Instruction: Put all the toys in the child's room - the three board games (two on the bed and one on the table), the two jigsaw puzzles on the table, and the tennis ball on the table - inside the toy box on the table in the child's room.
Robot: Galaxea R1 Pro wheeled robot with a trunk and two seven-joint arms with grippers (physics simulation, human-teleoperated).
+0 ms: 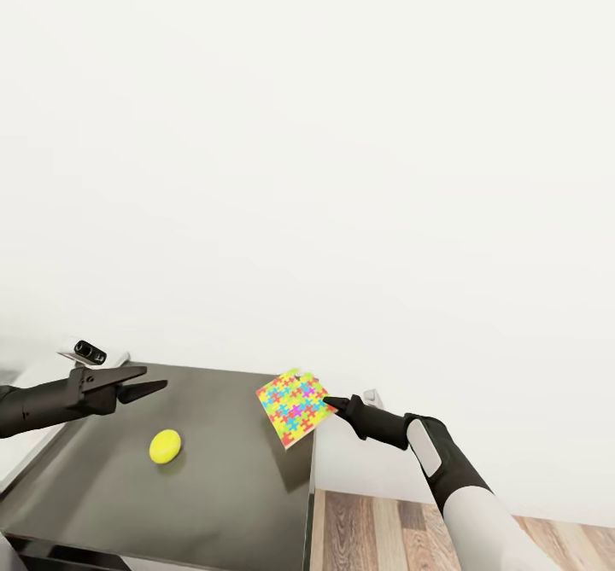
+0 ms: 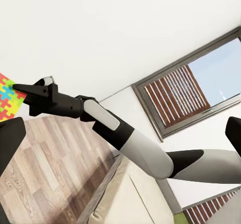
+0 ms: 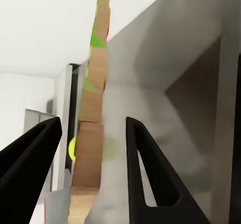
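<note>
A jigsaw puzzle (image 1: 295, 406) with a multicolour piece pattern hangs tilted above the right edge of the dark-grey cabinet section of the table (image 1: 231, 486). My right gripper (image 1: 330, 402) holds it by its right edge. In the right wrist view the board (image 3: 93, 128) stands edge-on between the two fingers (image 3: 143, 174). The tennis ball (image 1: 165, 446) lies on the cabinet top, left of the puzzle. My left gripper (image 1: 149, 383) hovers open above the cabinet's back left, behind the ball. The toy box is out of view.
A white wall rises right behind the cabinet. Wood-plank floor (image 1: 461, 537) lies to its right. The left wrist view looks past my right arm (image 2: 130, 143) to a window with blinds (image 2: 181, 96) and a beige mattress (image 2: 125, 199).
</note>
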